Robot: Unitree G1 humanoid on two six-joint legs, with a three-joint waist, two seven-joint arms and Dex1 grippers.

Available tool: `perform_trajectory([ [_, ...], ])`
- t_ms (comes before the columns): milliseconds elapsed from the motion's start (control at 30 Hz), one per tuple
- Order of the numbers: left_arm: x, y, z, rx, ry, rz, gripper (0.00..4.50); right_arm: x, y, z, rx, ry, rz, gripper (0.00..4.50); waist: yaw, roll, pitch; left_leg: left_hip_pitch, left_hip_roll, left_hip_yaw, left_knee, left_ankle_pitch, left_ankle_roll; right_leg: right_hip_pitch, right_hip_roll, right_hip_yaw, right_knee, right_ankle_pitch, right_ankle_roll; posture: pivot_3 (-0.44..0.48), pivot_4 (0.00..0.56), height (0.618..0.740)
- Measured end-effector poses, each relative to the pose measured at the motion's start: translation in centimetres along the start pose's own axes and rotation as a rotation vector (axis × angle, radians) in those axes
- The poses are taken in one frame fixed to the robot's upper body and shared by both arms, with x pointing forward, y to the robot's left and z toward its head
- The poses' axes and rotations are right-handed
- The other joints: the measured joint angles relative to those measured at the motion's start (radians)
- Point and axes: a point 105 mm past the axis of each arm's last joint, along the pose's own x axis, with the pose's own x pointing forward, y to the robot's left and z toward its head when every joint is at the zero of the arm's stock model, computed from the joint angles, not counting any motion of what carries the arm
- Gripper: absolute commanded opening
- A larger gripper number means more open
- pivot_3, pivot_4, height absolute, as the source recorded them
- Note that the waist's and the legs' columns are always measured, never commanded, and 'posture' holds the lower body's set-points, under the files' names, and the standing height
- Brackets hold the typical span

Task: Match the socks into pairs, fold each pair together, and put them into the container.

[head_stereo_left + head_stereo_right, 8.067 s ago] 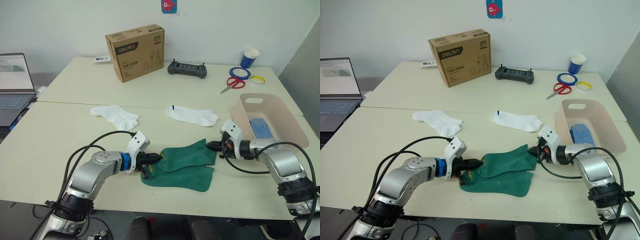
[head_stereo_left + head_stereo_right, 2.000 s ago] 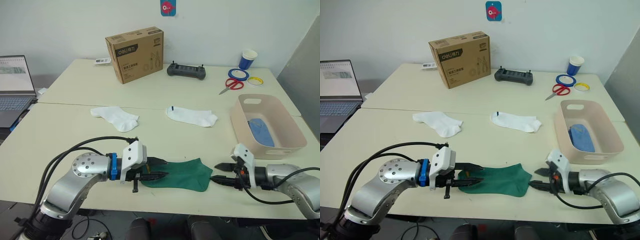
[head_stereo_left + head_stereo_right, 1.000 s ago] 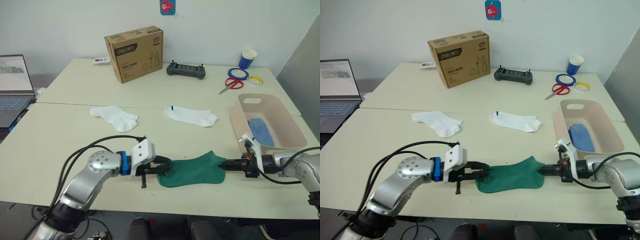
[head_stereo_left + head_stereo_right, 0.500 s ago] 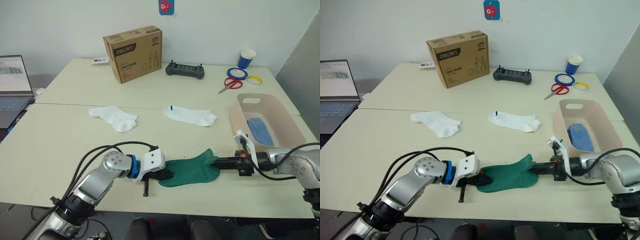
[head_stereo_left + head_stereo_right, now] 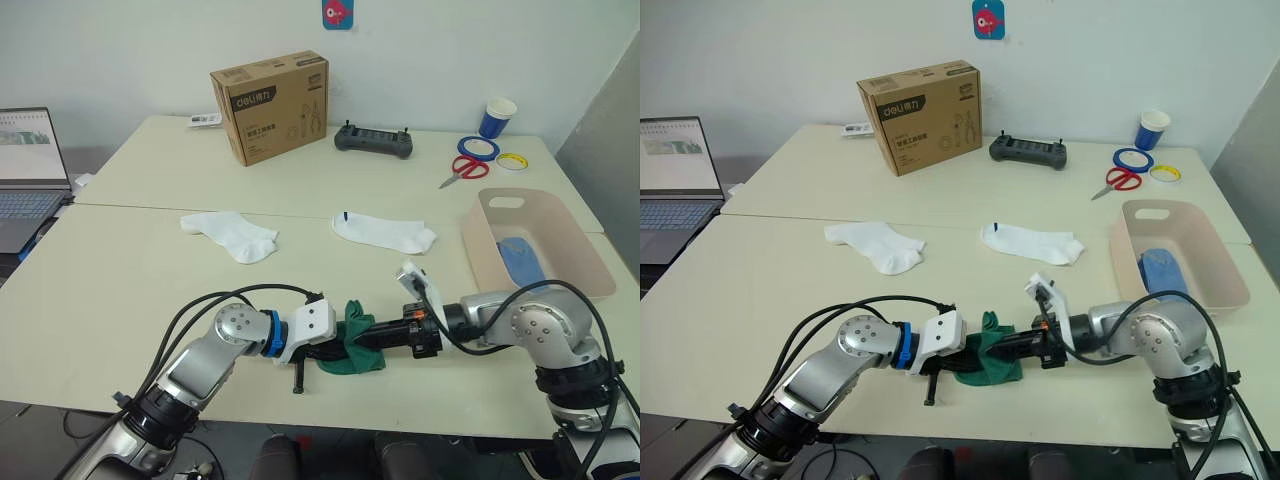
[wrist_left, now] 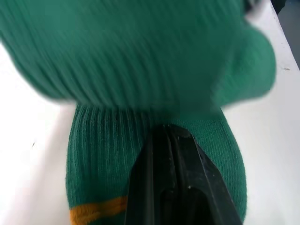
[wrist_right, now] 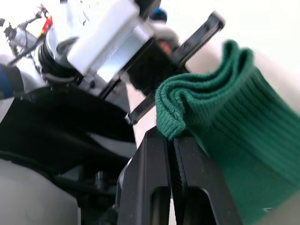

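Taking the green socks (image 5: 352,346) as the landmark, and reading from the robot's left across: well to their left and farther back on the surface (image 5: 120,260) lies one white sock (image 5: 231,232), flat and untouched, presumably left for its own pairing; the left hand (image 5: 333,349) sits just beside the green bundle on its left, its fingers (image 6: 174,187) closed together on the ribbed fabric near the yellowish stripe, which pins that end down so the fold has an anchor; the green socks themselves are bunched near the front edge of the surface, doubled over into a short lump; the right hand (image 5: 364,341) comes in from the bundle's right, its fingers (image 7: 164,187) pressed shut on the folded cuff edge, held over toward the left hand, which I judge is how the free end gets laid across the pinned one; behind the bundle and slightly right rests the second white sock (image 5: 385,231); far to the right stands the pink container (image 5: 478,245), already holding the blue socks (image 5: 521,258), placed within the right arm's reach for the drop.
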Motion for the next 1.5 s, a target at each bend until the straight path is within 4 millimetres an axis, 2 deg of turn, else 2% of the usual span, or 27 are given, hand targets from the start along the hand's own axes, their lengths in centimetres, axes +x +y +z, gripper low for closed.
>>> perform_trajectory([
  [100, -0.1, 0.1, 0.0, -0.001, 0.0, 0.003, 0.05, 0.2, -0.1, -0.4, 0.01, 0.02, 0.009, 0.0, 0.0, 0.0, 0.0, 0.0, 0.0, 0.0, 0.0, 0.0, 0.0, 0.0, 0.0, 0.0, 0.0, 0.0, 0.0, 0.0, 0.15, 0.74],
  [200, -0.2, 0.1, 0.0, -0.002, -0.001, 0.006, 0.0, 0.2, 0.2, -0.1, 0.014, 0.005, 0.031, 0.73, 0.0, 0.0, 0.0, 0.0, 0.0, 0.0, 0.0, 0.0, 0.0, 0.0, 0.0, 0.0, 0.0, 0.0, 0.0, 0.0, 0.15, 0.74],
  [367, -0.3, 0.2, -0.1, -0.006, -0.003, 0.012, 0.0, -0.1, 0.9, 1.7, 0.024, -0.092, 0.076, 2.41, -0.001, 0.0, 0.0, 0.0, 0.0, 0.0, 0.0, 0.0, 0.0, 0.0, 0.0, 0.0, 0.0, 0.0, 0.0, 0.0, 0.15, 0.74],
  [533, -0.3, 0.2, -0.1, -0.001, -0.008, 0.014, 0.0, -1.0, 1.0, 2.2, 0.076, -0.135, 0.094, 2.41, 0.0, 0.0, 0.0, 0.0, 0.0, 0.0, 0.0, 0.0, 0.0, 0.0, 0.0, 0.0, 0.0, 0.0, 0.0, 0.0, 0.15, 0.74],
  [633, -0.2, 0.3, -0.1, -0.003, -0.016, 0.016, 0.0, -2.3, 0.4, 1.5, -0.034, -0.114, 0.012, 2.41, 0.001, 0.0, 0.0, 0.0, 0.0, 0.0, 0.0, 0.0, 0.0, 0.0, 0.0, 0.0, -0.001, 0.0, 0.0, 0.0, 0.15, 0.74],
  [733, -0.5, 0.5, -0.3, -0.014, -0.018, 0.027, 0.0, -2.9, -0.8, 1.2, -0.192, -0.123, -0.073, 1.78, 0.0, 0.0, 0.0, 0.0, 0.0, 0.0, 0.0, 0.0, 0.0, 0.0, 0.0, 0.0, -0.001, 0.0, 0.0, 0.0, 0.15, 0.74],
  [900, -0.7, 1.2, -0.1, -0.077, -0.056, 0.05, 0.0, -1.0, -2.2, -0.2, -0.394, -0.09, -0.091, 0.04, -0.005, 0.0, 0.0, 0.001, 0.0, 0.0, 0.0, 0.0, 0.0, 0.0, 0.0, 0.0, 0.0, 0.0, 0.0, 0.0, 0.15, 0.74],
  [1033, -1.7, 2.1, 0.4, -0.126, -0.071, 0.083, 0.0, -0.1, -2.8, -0.7, -0.455, -0.073, -0.088, 0.01, -0.003, 0.0, 0.0, 0.0, 0.0, 0.001, 0.0, 0.0, 0.0, -0.001, 0.0, 0.001, 0.0, 0.0, 0.0, 0.0, 0.15, 0.74],
  [1233, -2.9, 1.6, 0.1, -0.169, -0.035, 0.059, 0.0, 0.8, -4.7, -1.8, -0.473, -0.026, -0.144, 0.01, -0.002, 0.0, 0.001, 0.0, 0.001, 0.0, -0.001, 0.0, 0.0, -0.001, 0.001, -0.001, 0.0, -0.001, -0.001, 0.0, 0.15, 0.74],
  [1400, -6.9, 3.2, 0.2, -0.147, 0.028, 0.155, 0.0, 0.9, -5.1, -1.9, -0.508, -0.014, -0.161, 0.01, -0.001, 0.0, 0.001, 0.0, 0.001, -0.001, -0.001, 0.0, 0.0, -0.001, 0.001, -0.001, 0.0, -0.001, -0.001, 0.0, 0.15, 0.74],
  [1467, -8.3, 4.0, 1.5, -0.114, 0.009, 0.189, 0.0, 1.0, -5.1, -1.8, -0.512, -0.017, -0.163, 0.01, -0.001, 0.0, 0.001, 0.0, 0.001, 0.0, 0.0, 0.0, 0.0, -0.001, 0.0, -0.001, 0.0, -0.001, -0.001, 0.0, 0.15, 0.74],
  [1500, -8.8, 4.2, 2.9, -0.087, -0.03, 0.196, 0.0, 1.1, -5.1, -1.8, -0.51, -0.021, -0.161, 0.01, -0.001, 0.0, 0.001, 0.0, 0.0, 0.0, 0.0, 0.0, 0.0, -0.001, -0.001, -0.001, 0.0, -0.001, -0.001, 0.0, 0.15, 0.74],
])
